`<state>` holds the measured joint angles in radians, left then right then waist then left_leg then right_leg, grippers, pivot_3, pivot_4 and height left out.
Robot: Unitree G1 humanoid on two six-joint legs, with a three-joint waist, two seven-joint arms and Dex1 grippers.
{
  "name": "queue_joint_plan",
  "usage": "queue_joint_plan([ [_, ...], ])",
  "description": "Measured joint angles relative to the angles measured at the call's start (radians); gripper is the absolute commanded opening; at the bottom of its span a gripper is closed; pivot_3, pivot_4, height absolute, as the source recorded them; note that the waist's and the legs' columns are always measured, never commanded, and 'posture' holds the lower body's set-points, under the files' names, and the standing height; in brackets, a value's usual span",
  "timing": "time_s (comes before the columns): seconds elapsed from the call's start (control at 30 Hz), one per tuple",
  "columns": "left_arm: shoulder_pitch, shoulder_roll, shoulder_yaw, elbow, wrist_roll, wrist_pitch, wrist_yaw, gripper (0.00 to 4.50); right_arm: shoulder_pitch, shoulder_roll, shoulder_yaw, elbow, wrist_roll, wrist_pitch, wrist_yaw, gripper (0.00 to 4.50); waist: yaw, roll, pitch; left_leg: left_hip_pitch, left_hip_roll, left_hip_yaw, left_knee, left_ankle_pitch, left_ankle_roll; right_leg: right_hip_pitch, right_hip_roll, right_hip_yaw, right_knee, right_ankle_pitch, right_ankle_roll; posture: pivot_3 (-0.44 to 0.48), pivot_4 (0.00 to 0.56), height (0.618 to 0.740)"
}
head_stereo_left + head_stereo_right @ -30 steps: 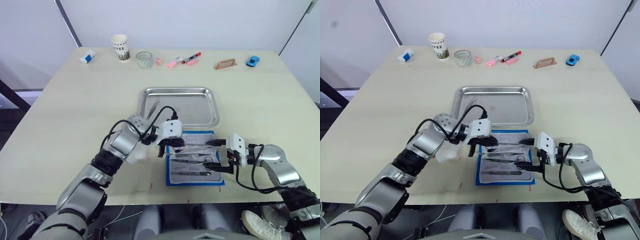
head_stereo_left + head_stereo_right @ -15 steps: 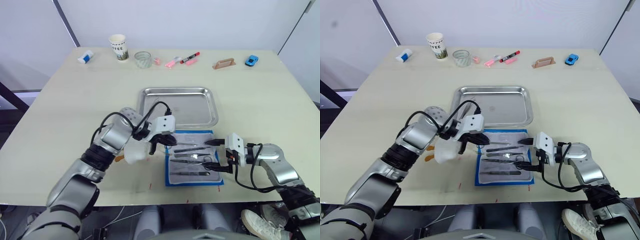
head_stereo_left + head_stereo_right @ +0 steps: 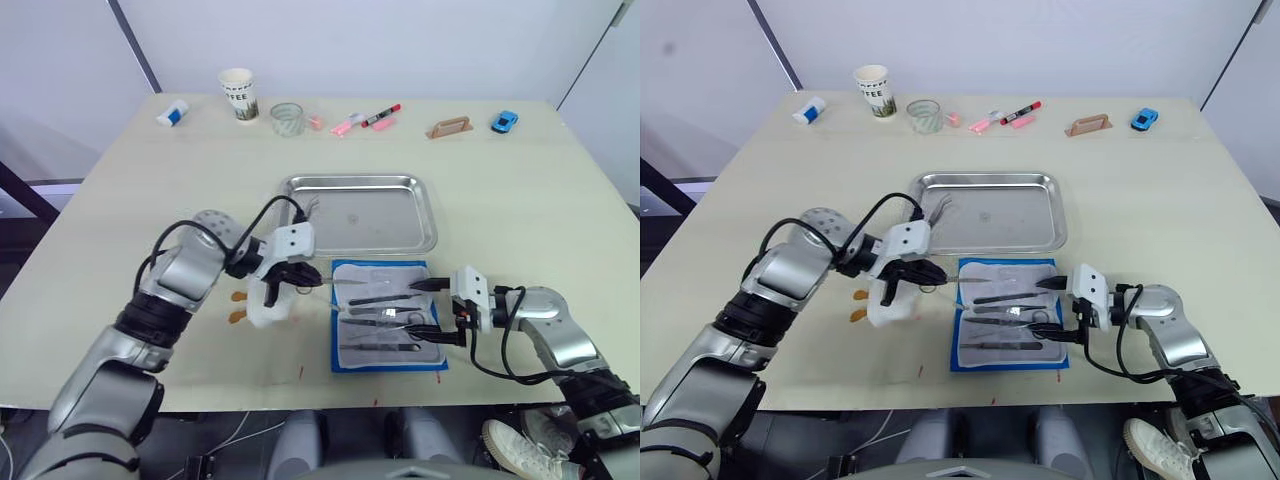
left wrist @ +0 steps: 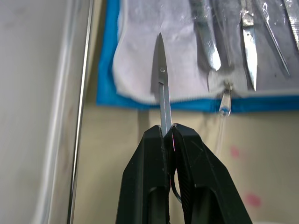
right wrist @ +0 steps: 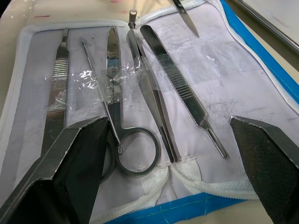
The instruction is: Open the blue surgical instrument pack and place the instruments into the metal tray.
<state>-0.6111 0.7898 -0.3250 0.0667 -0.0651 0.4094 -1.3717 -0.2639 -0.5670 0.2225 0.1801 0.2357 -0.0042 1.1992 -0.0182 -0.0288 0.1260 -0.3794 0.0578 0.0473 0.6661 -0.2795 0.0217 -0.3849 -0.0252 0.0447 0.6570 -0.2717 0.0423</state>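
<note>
Left gripper (image 4: 167,135), jaws clamped on scissors (image 4: 161,84) (blades pointing toward the opened blue surgical instrument pack (image 3: 388,316)); metal tray (image 3: 360,214) lies just beyond, nearer this arm. Right gripper (image 5: 168,140), jaws spread wide and empty, straddles remaining instruments (image 5: 154,88).

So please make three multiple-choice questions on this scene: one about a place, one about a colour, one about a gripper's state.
1. Where does the blue surgical instrument pack lie?
A. inside the metal tray
B. on the table, on the robot's side of the metal tray
C. beside the paper cup

2. What colour is the toy car?
A. blue
B. red
C. green

3. The left gripper is:
A. wide open
B. shut on scissors
C. shut on a marker

Answers: B, it lies open just before the tray's near rim; A, its body is blue; B, the blades stick out between the closed fingers.
</note>
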Motion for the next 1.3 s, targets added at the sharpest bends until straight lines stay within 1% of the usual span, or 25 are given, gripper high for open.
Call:
queue_joint_plan([
  [0.1, 0.041, 0.044, 0.053, -0.038, -0.034, 0.022, 0.004, 0.11, -0.002, 0.0, 0.0, 0.003, 0.0, 0.0, 0.003, 4.5, 0.001, 0.0, 0.0, 0.0, 0.0, 0.0, 0.0, 0.0, 0.0, 0.0, 0.0, 0.0, 0.0, 0.0, 0.0, 0.0, 0.15, 0.74],
  [0.2, 0.068, 0.065, 0.099, -0.072, -0.061, 0.044, 0.016, 0.11, -0.007, -0.001, 0.0, 0.009, 0.0, -0.001, 0.012, 4.5, 0.003, 0.0, 0.0, 0.0, 0.0, 0.0, 0.0, 0.0, 0.0, 0.0, 0.0, 0.0, 0.0, 0.0, 0.0, 0.0, 0.15, 0.74],
  [0.23, 0.07, 0.066, 0.101, -0.076, -0.063, 0.045, 0.017, 0.11, -0.007, -0.001, 0.0, 0.01, 0.0, -0.001, 0.012, 4.5, 0.003, 0.0, 0.0, 0.0, 0.0, 0.0, 0.0, 0.0, 0.0, 0.0, 0.0, 0.0, 0.0, 0.0, 0.0, 0.0, 0.15, 0.74],
  [0.4, 0.106, 0.052, 0.189, -0.135, -0.131, 0.143, 0.095, 0.11, -0.015, -0.002, 0.002, 0.018, 0.0, -0.002, 0.02, 4.5, 0.004, 0.0, 0.0, 0.0, 0.0, -0.001, 0.0, 0.0, 0.0, -0.001, 0.0, 0.0, 0.001, 0.0, 0.0, 0.0, 0.15, 0.74],
  [0.47, 0.106, 0.023, 0.222, -0.149, -0.154, 0.191, 0.142, 0.11, -0.016, -0.004, 0.002, 0.019, -0.001, -0.002, 0.022, 4.5, 0.005, 0.0, 0.0, 0.0, 0.0, 0.0, 0.0, 0.0, 0.0, -0.001, -0.001, 0.0, 0.0, 0.0, 0.0, 0.0, 0.15, 0.74],
  [0.5, 0.103, -0.01, 0.244, -0.163, -0.173, 0.246, 0.193, 0.11, -0.018, -0.004, 0.002, 0.02, -0.001, -0.002, 0.026, 4.5, 0.005, 0.0, 0.0, 0.0, 0.0, 0.0, 0.0, 0.0, 0.0, -0.001, -0.001, 0.0, 0.0, 0.0, 0.0, 0.0, 0.15, 0.74],
  [0.6, 0.049, -0.156, 0.289, -0.192, -0.203, 0.439, 0.387, 0.11, -0.026, -0.006, 0.003, 0.029, -0.001, -0.002, 0.037, 4.5, 0.006, -0.002, 0.0, -0.001, 0.0, -0.002, 0.001, 0.0, 0.0, -0.001, 0.0, -0.001, 0.001, 0.0, 0.001, 0.0, 0.15, 0.74],
  [0.67, 0.012, -0.229, 0.302, -0.21, -0.21, 0.524, 0.499, 0.11, -0.03, -0.005, 0.006, 0.031, -0.001, -0.002, 0.039, 4.5, 0.006, -0.002, 0.0, -0.001, 0.0, -0.002, 0.001, 0.0, 0.0, 0.0, 0.0, 0.0, 0.001, 0.0, 0.001, 0.0, 0.15, 0.74],
  [0.7, 0.0, -0.253, 0.311, -0.213, -0.21, 0.549, 0.534, 0.11, -0.032, -0.004, 0.007, 0.032, -0.001, -0.002, 0.039, 4.5, 0.005, -0.002, 0.0, -0.001, 0.0, -0.002, 0.001, 0.0, 0.0, 0.0, 0.0, 0.0, 0.001, 0.0, 0.001, 0.0, 0.15, 0.74],
  [0.73, -0.023, -0.304, 0.327, -0.215, -0.209, 0.602, 0.614, 0.11, -0.034, -0.004, 0.009, 0.033, -0.001, -0.002, 0.04, 4.5, 0.004, -0.002, 0.0, -0.001, -0.001, -0.002, 0.001, 0.0, 0.0, 0.0, 0.0, 0.0, 0.001, 0.0, 0.001, 0.0, 0.15, 0.74],
  [0.8, -0.043, -0.371, 0.338, -0.215, -0.193, 0.649, 0.724, 0.11, -0.036, -0.005, 0.01, 0.036, -0.001, -0.002, 0.041, 4.5, 0.004, -0.002, 0.0, -0.001, -0.001, -0.002, 0.001, 0.0, 0.0, 0.0, 0.0, 0.0, 0.001, 0.0, 0.001, 0.0, 0.15, 0.74],
  [0.87, -0.053, -0.452, 0.356, -0.212, -0.166, 0.681, 0.846, 0.11, -0.038, -0.005, 0.01, 0.037, -0.001, -0.002, 0.043, 4.5, 0.004, -0.002, 0.0, -0.001, -0.001, -0.002, 0.001, 0.0, 0.0, 0.0, -0.001, 0.0, 0.001, 0.001, 0.001, 0.0, 0.15, 0.74],
  [0.93, -0.054, -0.5, 0.356, -0.211, -0.147, 0.698, 0.93, 0.11, -0.039, -0.005, 0.011, 0.038, -0.002, -0.002, 0.044, 4.5, 0.004, -0.002, 0.0, -0.001, -0.001, -0.002, 0.001, 0.0, 0.0, 0.0, -0.001, 0.0, 0.001, 0.001, 0.001, 0.0, 0.15, 0.74],
  [0.97, -0.054, -0.54, 0.359, -0.209, -0.131, 0.705, 0.988, 0.11, -0.039, -0.005, 0.011, 0.038, -0.002, -0.002, 0.044, 4.5, 0.004, -0.002, 0.0, -0.001, -0.001, -0.002, 0.001, 0.0, 0.0, 0.0, -0.001, 0.0, 0.001, 0.001, 0.001, 0.0, 0.15, 0.74],
  [1.0, -0.055, -0.605, 0.374, -0.199, -0.111, 0.707, 1.081, 0.11, -0.04, -0.005, 0.011, 0.039, -0.002, -0.002, 0.046, 4.5, 0.004, -0.002, 0.0, -0.001, -0.001, -0.002, 0.001, 0.0, 0.0, 0.0, -0.001, 0.0, 0.001, 0.001, 0.001, 0.0, 0.15, 0.74],
  [1.07, -0.055, -0.618, 0.378, -0.195, -0.108, 0.707, 1.105, 0.11, -0.04, -0.005, 0.011, 0.039, -0.002, -0.002, 0.047, 4.5, 0.004, -0.002, 0.0, -0.001, -0.001, -0.002, 0.001, 0.0, 0.0, 0.0, -0.001, 0.0, 0.001, 0.001, 0.001, 0.0, 0.15, 0.74],
  [1.1, -0.055, -0.668, 0.398, -0.178, -0.09, 0.695, 1.174, 0.11, -0.04, -0.006, 0.011, 0.04, -0.002, -0.002, 0.047, 4.5, 0.005, -0.002, 0.0, -0.001, -0.001, -0.002, 0.001, 0.0, 0.0, 0.0, -0.002, 0.0, 0.001, 0.001, 0.001, 0.0, 0.15, 0.74],
  [1.17, -0.055, -0.696, 0.407, -0.159, -0.082, 0.684, 1.21, 0.11, -0.04, -0.006, 0.011, 0.041, -0.002, -0.002, 0.048, 4.5, 0.005, -0.002, 0.0, 0.0, -0.001, -0.003, 0.001, 0.0, 0.0, 0.001, -0.002, 0.0, 0.0, 0.001, 0.001, 0.0, 0.15, 0.74],
  [1.23, -0.063, -0.737, 0.429, -0.106, -0.076, 0.653, 1.263, 0.11, -0.041, -0.006, 0.011, 0.042, -0.002, -0.002, 0.048, 4.5, 0.005, -0.002, 0.0, 0.0, -0.001, -0.003, 0.001, 0.0, 0.0, 0.001, -0.002, -0.001, 0.0, 0.001, 0.001, 0.0, 0.15, 0.74],
  [1.3, -0.089, -0.76, 0.445, -0.053, -0.076, 0.631, 1.292, 0.11, -0.042, -0.006, 0.011, 0.043, -0.002, -0.002, 0.049, 4.5, 0.005, -0.002, 0.0, 0.0, -0.001, -0.003, 0.001, 0.0, -0.001, 0.001, -0.002, -0.001, 0.0, 0.001, 0.001, 0.0, 0.15, 0.74],
])
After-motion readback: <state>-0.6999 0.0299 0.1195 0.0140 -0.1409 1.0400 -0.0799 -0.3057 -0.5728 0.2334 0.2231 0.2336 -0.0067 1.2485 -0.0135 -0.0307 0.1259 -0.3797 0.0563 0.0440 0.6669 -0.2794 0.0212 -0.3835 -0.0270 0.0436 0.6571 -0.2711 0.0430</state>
